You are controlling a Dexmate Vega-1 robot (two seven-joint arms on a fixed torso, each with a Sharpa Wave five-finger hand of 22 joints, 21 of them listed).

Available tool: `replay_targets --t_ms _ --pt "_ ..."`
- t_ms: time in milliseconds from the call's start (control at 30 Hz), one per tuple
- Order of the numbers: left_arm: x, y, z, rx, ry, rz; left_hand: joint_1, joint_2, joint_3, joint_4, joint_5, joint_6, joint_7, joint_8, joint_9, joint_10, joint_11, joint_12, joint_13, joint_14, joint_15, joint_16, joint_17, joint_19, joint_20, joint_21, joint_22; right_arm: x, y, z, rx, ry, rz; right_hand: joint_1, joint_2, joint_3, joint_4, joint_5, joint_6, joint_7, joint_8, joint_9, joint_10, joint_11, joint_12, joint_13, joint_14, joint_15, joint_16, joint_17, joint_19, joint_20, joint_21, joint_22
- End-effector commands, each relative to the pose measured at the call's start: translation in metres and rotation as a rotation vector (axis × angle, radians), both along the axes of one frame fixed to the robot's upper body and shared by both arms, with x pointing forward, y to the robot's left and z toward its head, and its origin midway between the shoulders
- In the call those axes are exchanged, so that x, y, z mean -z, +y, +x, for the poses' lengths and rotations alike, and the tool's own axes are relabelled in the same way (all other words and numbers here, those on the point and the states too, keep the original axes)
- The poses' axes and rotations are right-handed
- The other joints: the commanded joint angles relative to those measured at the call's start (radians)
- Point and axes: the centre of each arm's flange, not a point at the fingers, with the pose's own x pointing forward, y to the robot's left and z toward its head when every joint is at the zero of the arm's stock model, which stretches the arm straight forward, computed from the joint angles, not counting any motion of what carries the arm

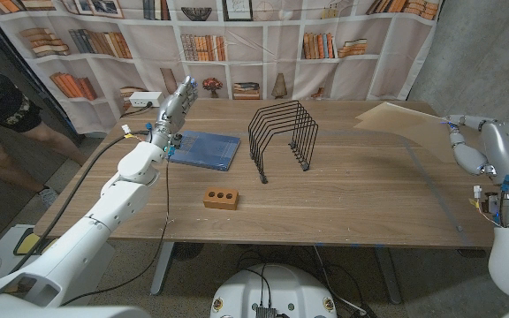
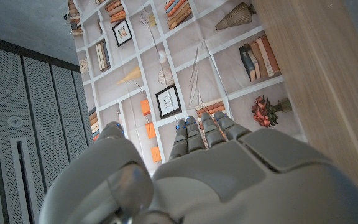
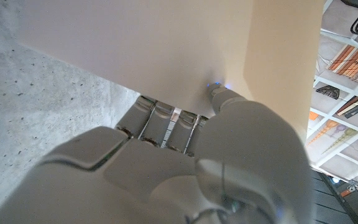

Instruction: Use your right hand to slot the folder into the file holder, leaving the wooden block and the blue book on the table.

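Four things lie on the table [image 1: 343, 199] in the head view: a black wire holder [image 1: 281, 134] near the middle, a blue book [image 1: 204, 149] just to its left, a small wooden block [image 1: 222, 198] nearer the front edge, and a white box at the back left. The folder [image 1: 405, 124] is off the table, held up over the right side by the right hand [image 1: 468, 141], roughly level and well apart from the holder; I judge it is lifted so it can be carried across and turned on edge for a slot. The left hand [image 1: 173, 110] is raised over the far left, beside the book, touching nothing, probably parked clear of the work.

From the left wrist, that hand [image 2: 229, 174] shows its palm side, fingers extended side by side and empty, with the bookshelf backdrop [image 2: 166, 74] beyond.

From the right wrist, the right hand [image 3: 185, 162] grasps the folder [image 3: 166, 43], fingers under the sheet and thumb pressed against it.
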Motion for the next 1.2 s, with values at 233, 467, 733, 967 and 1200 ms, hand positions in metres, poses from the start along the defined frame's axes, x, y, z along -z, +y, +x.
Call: replay_targets --t_ms 233,467,733,967,1200 --pt "0.013 -0.011 0.002 0.022 0.034 0.008 0.005 0.003 -0.001 -0.003 -0.001 0.012 0.001 -0.002 0.004 0.011 0.000 0.003 0.005 0.010 -0.001 -0.001 0.004 0.011 0.001 -0.002 0.003 -0.058 0.011 0.002 -0.174 -0.006 -0.120 -0.004 0.000 -0.001 -0.007 0.000 0.010 -0.001 0.008 0.008 0.006 0.006 0.011 0.007 -0.007 -0.120 -0.005 -0.001 -0.007 -0.152 0.008 0.000" --pt "0.014 -0.012 0.001 0.020 0.032 0.005 0.005 0.003 -0.001 -0.003 -0.002 0.012 0.001 -0.002 0.004 0.011 0.002 0.002 0.005 0.010 -0.001 -0.001 0.004 0.011 0.000 -0.003 0.003 -0.072 0.020 0.001 -0.231 -0.010 -0.182 -0.004 -0.005 -0.002 -0.011 0.000 0.012 -0.002 0.007 0.007 0.002 0.006 0.009 0.007 -0.006 -0.120 -0.008 -0.003 -0.006 -0.152 0.011 -0.002" --pt "0.014 -0.013 0.000 0.018 0.036 0.010 0.005 0.003 -0.002 -0.003 -0.002 0.012 0.001 -0.002 0.004 0.009 -0.003 0.001 0.005 0.011 -0.002 -0.001 0.004 0.012 0.000 -0.003 0.003 -0.082 0.035 0.002 -0.284 -0.031 -0.256 -0.005 -0.008 -0.003 -0.014 0.000 0.012 -0.001 0.005 0.006 -0.004 0.005 0.007 0.007 -0.011 -0.119 -0.013 -0.005 -0.011 -0.152 0.011 -0.004" --pt "0.015 -0.013 0.000 0.021 0.037 0.011 0.006 0.003 -0.002 -0.003 -0.002 0.013 0.002 -0.002 0.004 0.010 0.000 0.001 0.005 0.010 -0.001 -0.002 0.004 0.012 0.000 -0.003 0.003 -0.092 0.043 0.002 -0.306 -0.057 -0.294 -0.008 -0.008 -0.005 -0.014 0.000 0.014 -0.001 0.004 0.005 -0.004 0.004 0.007 0.007 -0.016 -0.117 -0.017 -0.007 -0.016 -0.152 0.011 -0.006" --pt "0.018 -0.009 0.000 0.017 0.045 -0.004 0.006 0.004 -0.002 -0.003 -0.002 0.013 0.002 -0.002 0.004 0.010 -0.001 0.001 0.005 0.010 -0.001 -0.002 0.004 0.012 0.000 -0.003 0.003 -0.096 0.056 0.004 -0.328 -0.090 -0.309 -0.008 -0.006 -0.005 -0.014 0.000 0.015 -0.001 0.002 0.005 -0.007 0.003 0.005 0.007 -0.015 -0.119 -0.018 -0.007 -0.019 -0.152 0.012 -0.008"
